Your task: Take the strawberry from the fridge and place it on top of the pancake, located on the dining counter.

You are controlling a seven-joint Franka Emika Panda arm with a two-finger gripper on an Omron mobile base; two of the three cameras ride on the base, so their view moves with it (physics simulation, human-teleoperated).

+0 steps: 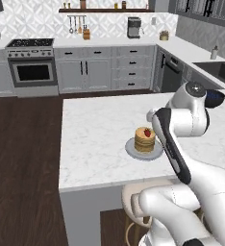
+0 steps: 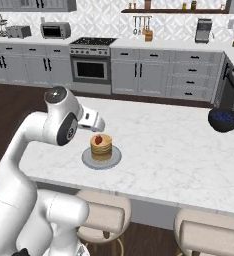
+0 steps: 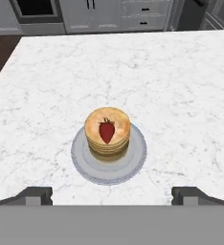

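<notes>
The counter (image 3: 181, 95) has lots of bare white top on every side of the plate (image 3: 133, 160). The pancake (image 3: 115, 139) with the strawberry (image 3: 106, 131) stands in the middle. A dark bowl (image 2: 224, 120) sits well apart, near the far edge.

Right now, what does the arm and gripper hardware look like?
Glossy white rounded arm links with dark joint caps; one long dark inset panel runs down a link in the left base view. No loose cables visible. The gripper shows as two small dark grey, blocky finger tips.
</notes>
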